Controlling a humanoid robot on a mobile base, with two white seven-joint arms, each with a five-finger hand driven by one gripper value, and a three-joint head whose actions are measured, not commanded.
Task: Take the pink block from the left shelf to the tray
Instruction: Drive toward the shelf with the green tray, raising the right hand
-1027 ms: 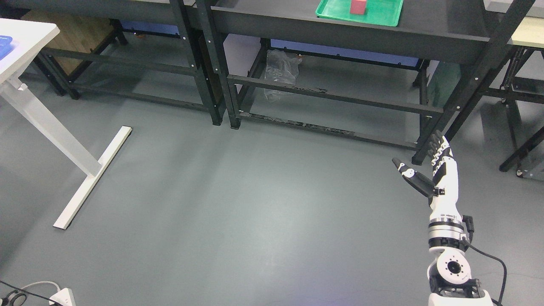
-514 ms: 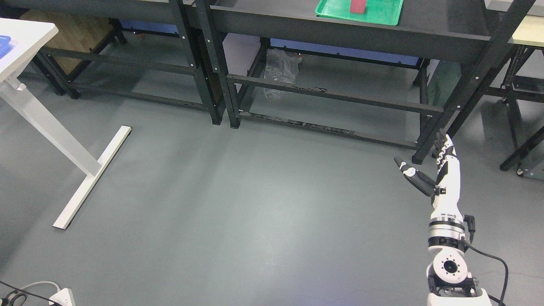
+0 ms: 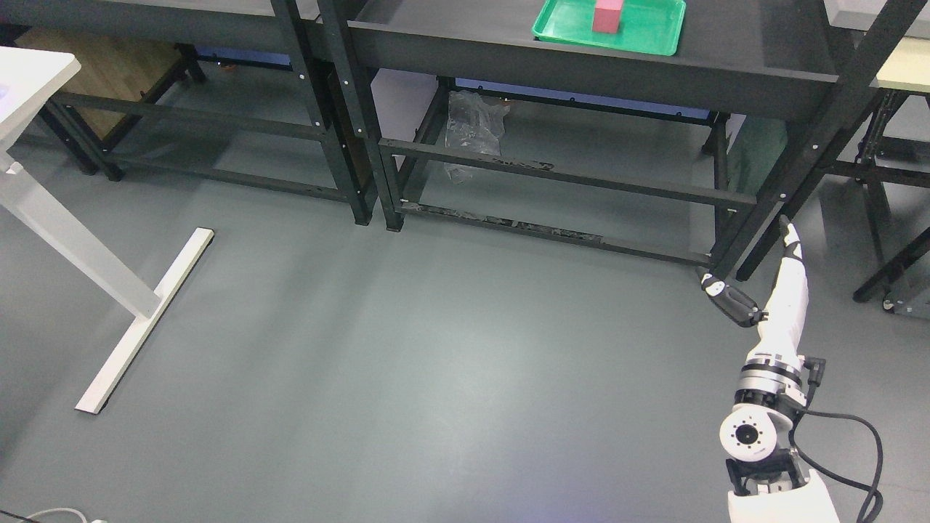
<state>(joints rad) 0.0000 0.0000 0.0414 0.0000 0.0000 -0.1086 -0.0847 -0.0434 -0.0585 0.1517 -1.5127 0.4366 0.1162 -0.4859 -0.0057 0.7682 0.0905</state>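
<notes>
A pink block stands inside a green tray on the top board of the dark metal shelf, at the top of the head view. My right hand rises from the lower right, fingers straight and thumb spread, holding nothing. It hangs low in front of the shelf's right front leg, far below the block. The left arm does not show.
A second dark shelf stands to the left of the first. A white table with a long white foot occupies the left edge. A crumpled plastic bag lies under the shelf. More dark frames stand at the right.
The whole picture has shifted, so the camera moved. My right hand has turned edge-on and reached up and to the right toward the shelf leg, still holding nothing.
</notes>
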